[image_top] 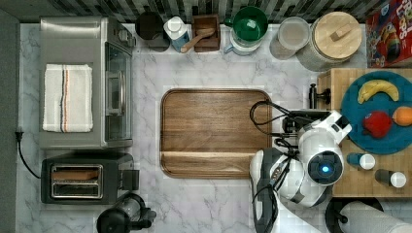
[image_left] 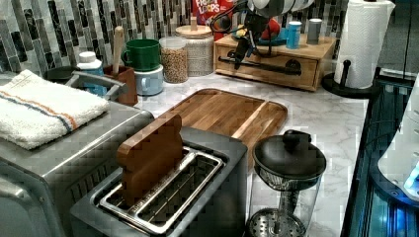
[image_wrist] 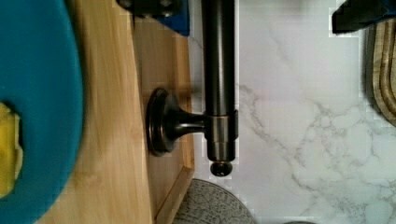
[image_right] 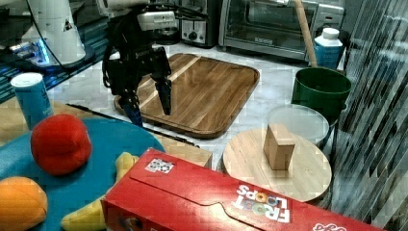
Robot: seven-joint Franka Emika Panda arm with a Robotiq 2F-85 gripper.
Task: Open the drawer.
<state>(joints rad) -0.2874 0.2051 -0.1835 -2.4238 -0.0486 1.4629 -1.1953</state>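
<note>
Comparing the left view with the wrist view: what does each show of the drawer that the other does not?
The left view shows the whole drawer front, the full handle on two posts, and the gripper at the handle near the left view's left end. The wrist view shows one post up close, the bar's end cap and the fingers set either side of the bar. Both show the handle and marble counter.
</note>
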